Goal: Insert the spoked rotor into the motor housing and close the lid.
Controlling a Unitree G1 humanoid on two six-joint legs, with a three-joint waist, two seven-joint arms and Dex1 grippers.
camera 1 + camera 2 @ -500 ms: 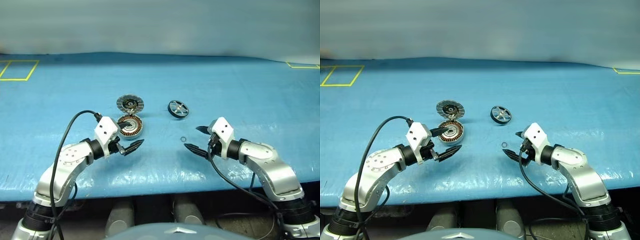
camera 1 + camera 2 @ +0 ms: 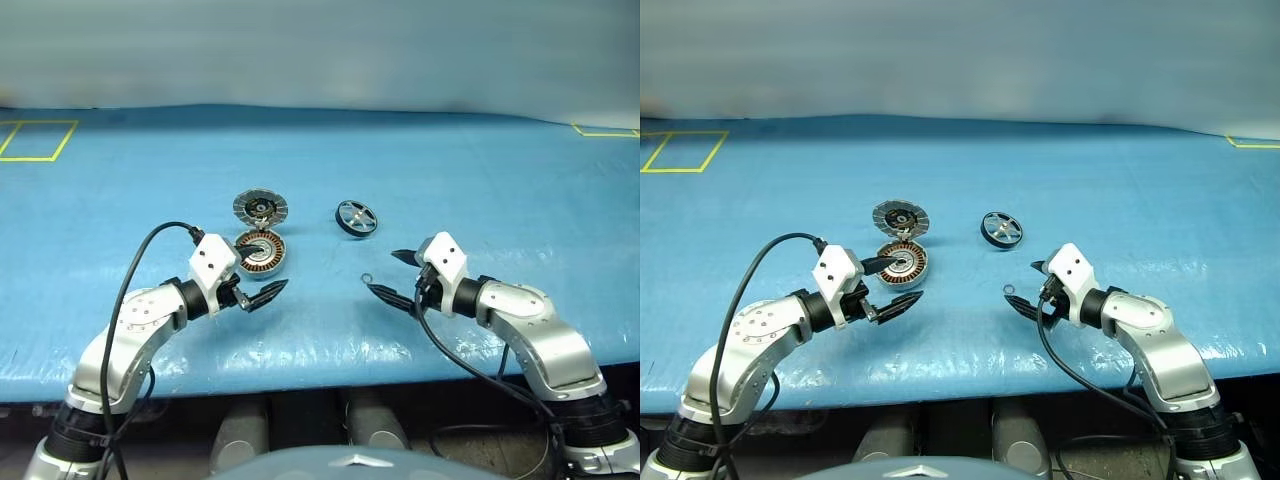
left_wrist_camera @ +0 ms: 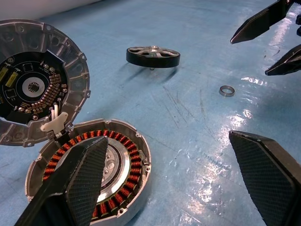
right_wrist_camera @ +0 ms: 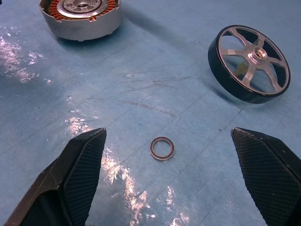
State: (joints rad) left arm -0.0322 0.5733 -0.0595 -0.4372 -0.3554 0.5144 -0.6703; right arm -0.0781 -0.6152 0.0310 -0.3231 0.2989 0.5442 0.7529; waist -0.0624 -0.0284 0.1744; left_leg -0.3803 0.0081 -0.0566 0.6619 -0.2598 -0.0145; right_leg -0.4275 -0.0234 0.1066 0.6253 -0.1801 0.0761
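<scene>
The motor housing (image 2: 262, 252), with copper windings, lies open on the blue table. The lid (image 2: 260, 207) sits just behind it, inner face showing, and joins the housing at a small white connector (image 3: 55, 125). The spoked rotor (image 2: 357, 218), black-rimmed, lies apart to the right. My left gripper (image 2: 265, 274) is open just in front of the housing, one finger over its near edge, holding nothing. My right gripper (image 2: 380, 270) is open and empty, below the rotor, with a tiny metal ring (image 4: 162, 148) on the table between its fingers.
Yellow tape squares mark the table's far left (image 2: 38, 140) and far right (image 2: 605, 131) corners. The table's front edge (image 2: 320, 375) runs close under both arms. A black cable (image 2: 135, 270) loops over my left arm.
</scene>
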